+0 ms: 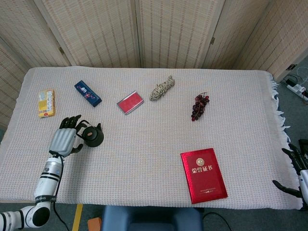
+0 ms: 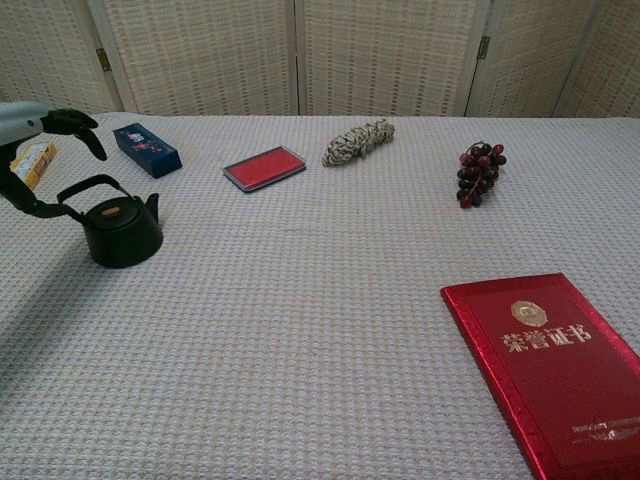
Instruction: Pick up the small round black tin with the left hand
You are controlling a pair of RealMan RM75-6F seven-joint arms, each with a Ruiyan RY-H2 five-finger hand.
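Note:
The small round black tin (image 1: 93,136) (image 2: 122,229), shaped like a little kettle with an arched handle and a spout, stands upright on the cloth at the left. My left hand (image 1: 65,138) (image 2: 28,150) hovers just left of it with fingers spread. Its fingertips (image 2: 86,128) are near the handle and hold nothing. My right hand (image 1: 299,170) hangs open off the table's right edge, far from the tin; the chest view does not show it.
Behind the tin lie a yellow box (image 1: 46,103) and a blue box (image 1: 87,93). A red pad (image 1: 130,102), a rope bundle (image 1: 161,88) and grapes (image 1: 199,106) lie mid-table. A red certificate book (image 1: 203,175) lies front right.

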